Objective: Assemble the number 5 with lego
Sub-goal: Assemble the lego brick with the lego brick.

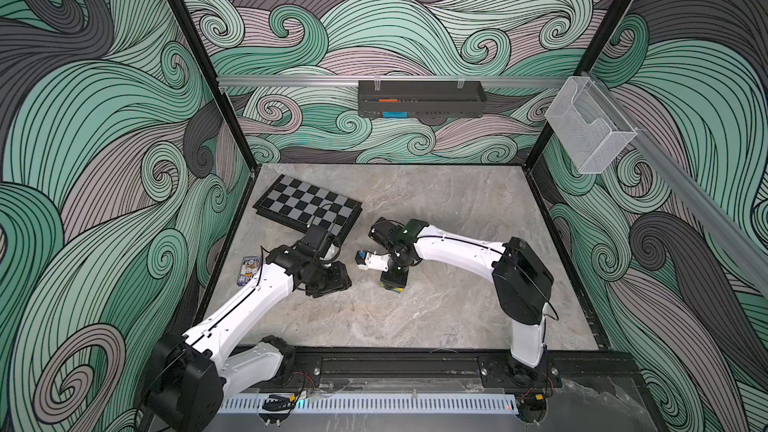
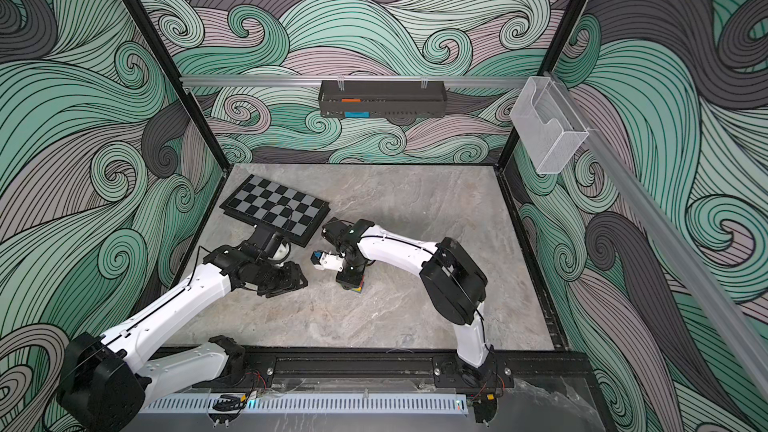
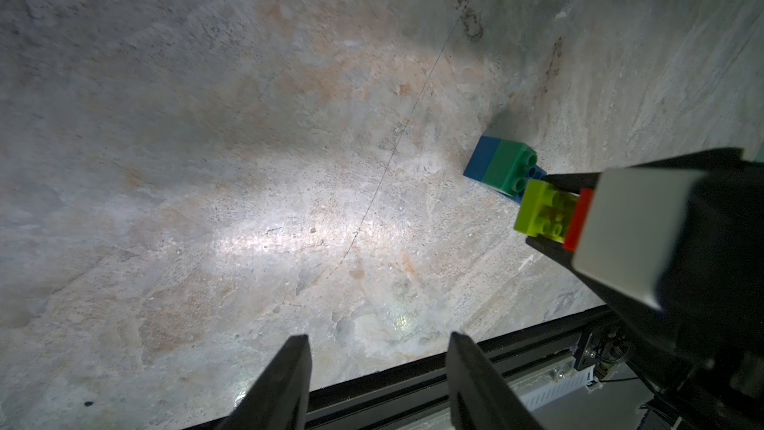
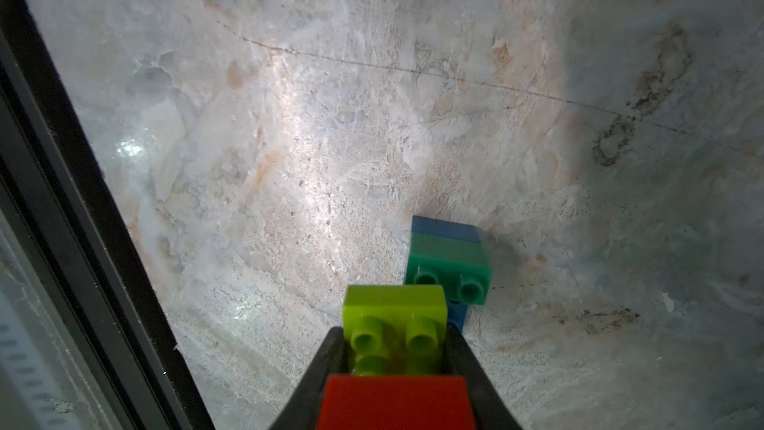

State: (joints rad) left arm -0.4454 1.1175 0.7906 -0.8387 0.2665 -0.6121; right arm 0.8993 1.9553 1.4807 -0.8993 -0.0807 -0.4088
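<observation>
While angled downward, the right gripper (image 4: 393, 330) clamps lime-and-red studded plastic bricks (image 4: 395, 304) beside dark-green-and-blue bricks (image 4: 448, 256). The left gripper (image 3: 379, 339) has its jaws apart.

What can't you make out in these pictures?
Red brick: right wrist view, blurred, cut off by the frame edge.
Brick stack: both top views, mostly hidden under the right arm.
Blue patterned box: print too small in a top view.
Orange and blue items in the wall tray: too small to identify.
</observation>
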